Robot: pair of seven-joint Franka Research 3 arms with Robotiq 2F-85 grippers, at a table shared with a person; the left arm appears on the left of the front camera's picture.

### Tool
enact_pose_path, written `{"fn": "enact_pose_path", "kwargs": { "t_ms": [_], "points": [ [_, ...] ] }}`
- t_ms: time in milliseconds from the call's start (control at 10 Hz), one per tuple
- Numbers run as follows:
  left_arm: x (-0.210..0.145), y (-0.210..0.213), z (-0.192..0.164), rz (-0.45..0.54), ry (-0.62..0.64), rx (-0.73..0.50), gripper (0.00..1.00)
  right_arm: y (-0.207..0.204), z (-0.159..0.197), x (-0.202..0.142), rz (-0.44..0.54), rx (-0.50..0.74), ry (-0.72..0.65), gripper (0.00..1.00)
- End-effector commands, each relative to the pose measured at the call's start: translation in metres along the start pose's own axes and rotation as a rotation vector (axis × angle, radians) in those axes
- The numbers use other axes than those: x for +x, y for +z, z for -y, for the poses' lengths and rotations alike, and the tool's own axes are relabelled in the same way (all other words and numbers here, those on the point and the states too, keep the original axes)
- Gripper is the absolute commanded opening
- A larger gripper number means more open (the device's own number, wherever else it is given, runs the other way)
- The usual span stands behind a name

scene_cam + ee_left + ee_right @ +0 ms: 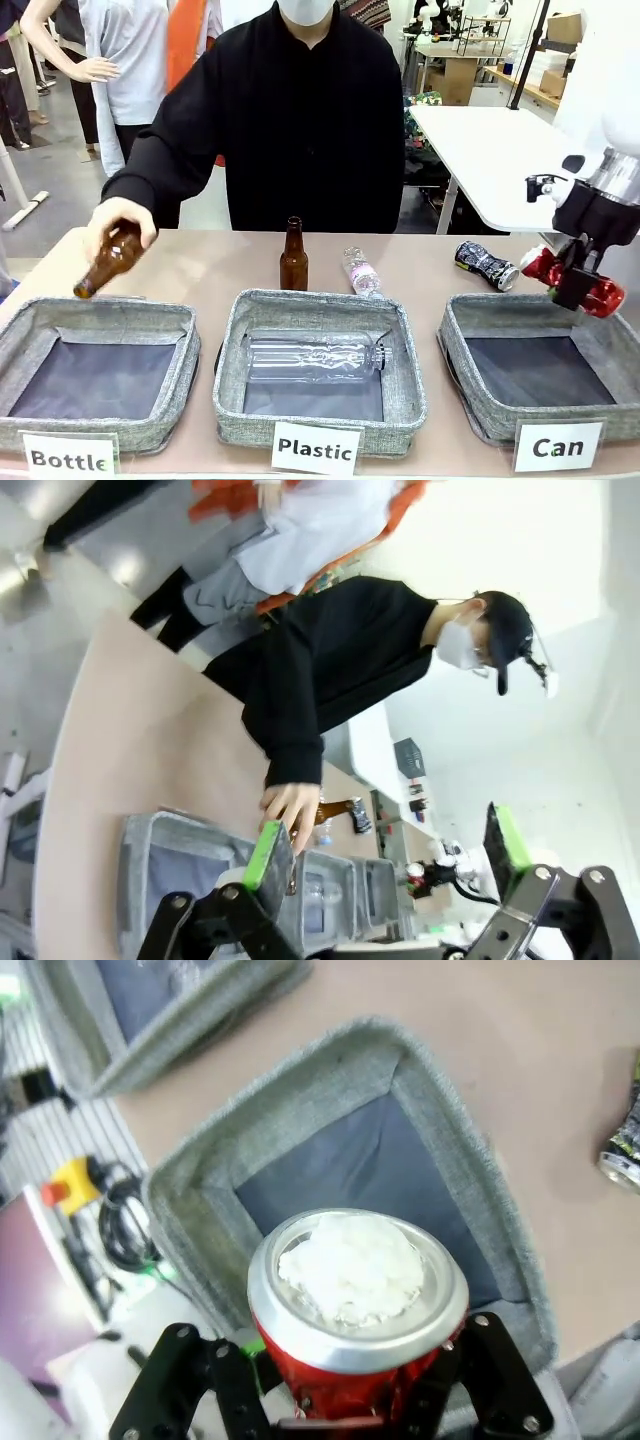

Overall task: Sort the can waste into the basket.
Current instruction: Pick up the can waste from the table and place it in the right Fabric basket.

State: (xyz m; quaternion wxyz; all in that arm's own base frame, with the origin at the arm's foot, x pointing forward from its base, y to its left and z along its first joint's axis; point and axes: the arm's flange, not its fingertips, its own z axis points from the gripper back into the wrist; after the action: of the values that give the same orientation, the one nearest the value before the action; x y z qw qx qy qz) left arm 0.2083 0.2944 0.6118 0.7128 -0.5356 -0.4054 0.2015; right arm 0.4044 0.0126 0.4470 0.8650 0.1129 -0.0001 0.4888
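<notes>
1 red can (545,266) in the right pincer (573,285), over the basket (492,303)

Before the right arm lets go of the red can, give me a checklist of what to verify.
1. Grip: right gripper shut on the red can: ok.
2. Aim: the right wrist view looks past the can onto the dark floor of the Can basket: ok.
3. Clearance: the person's hand holds a brown bottle over the Bottle basket, at the other end: ok.
4. Left gripper out of the way: open, holding nothing; how near it is: cannot tell.
5. All cans sorted: the dark can lies on the table beyond the basket: not ok.
</notes>
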Motion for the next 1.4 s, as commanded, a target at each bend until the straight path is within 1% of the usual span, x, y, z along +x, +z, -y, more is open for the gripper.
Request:
{"fn": "enact_pose_path", "kwargs": {
  "t_ms": [0, 200, 300, 500, 600, 700, 800, 900, 1000, 1200, 1300],
  "points": [
    [0.024, 0.027, -0.010, -0.011, -0.005, -0.013, 1.00, 0.006, -0.001, -0.012, -0.078, 0.005, 0.210, 0.00],
    [0.030, 0.036, -0.017, 0.052, 0.029, -0.024, 1.00, 0.006, -0.011, -0.027, -0.069, 0.002, 0.485, 0.00],
    [0.032, 0.032, -0.020, 0.057, 0.036, -0.011, 1.00, 0.006, -0.013, -0.031, -0.049, 0.009, 0.550, 0.00],
    [0.027, 0.018, -0.023, 0.025, 0.037, 0.005, 1.00, 0.005, -0.014, -0.030, -0.048, 0.015, 0.556, 0.00],
    [0.019, 0.007, -0.023, 0.001, 0.033, 0.018, 1.00, 0.006, -0.015, -0.030, -0.055, 0.015, 0.553, 0.00],
    [0.007, -0.015, -0.023, -0.070, 0.032, 0.027, 1.00, 0.005, -0.016, -0.027, -0.062, 0.008, 0.559, 0.00],
    [-0.013, -0.049, -0.027, -0.176, 0.028, 0.056, 1.00, 0.004, -0.018, -0.025, -0.069, -0.002, 0.563, 0.58],
    [-0.033, -0.076, -0.033, -0.259, 0.027, 0.087, 1.00, 0.003, -0.019, -0.026, -0.084, -0.020, 0.572, 0.59],
    [-0.052, -0.094, -0.039, -0.317, 0.035, 0.101, 1.00, 0.003, -0.020, -0.028, -0.092, -0.022, 0.565, 1.00],
    [-0.082, -0.129, -0.050, -0.417, 0.057, 0.131, 1.00, 0.002, -0.019, -0.028, -0.093, -0.020, 0.557, 1.00],
    [-0.098, -0.143, -0.057, -0.473, 0.053, 0.153, 1.00, 0.002, -0.018, -0.028, -0.095, -0.018, 0.552, 0.82]
  ]
}}
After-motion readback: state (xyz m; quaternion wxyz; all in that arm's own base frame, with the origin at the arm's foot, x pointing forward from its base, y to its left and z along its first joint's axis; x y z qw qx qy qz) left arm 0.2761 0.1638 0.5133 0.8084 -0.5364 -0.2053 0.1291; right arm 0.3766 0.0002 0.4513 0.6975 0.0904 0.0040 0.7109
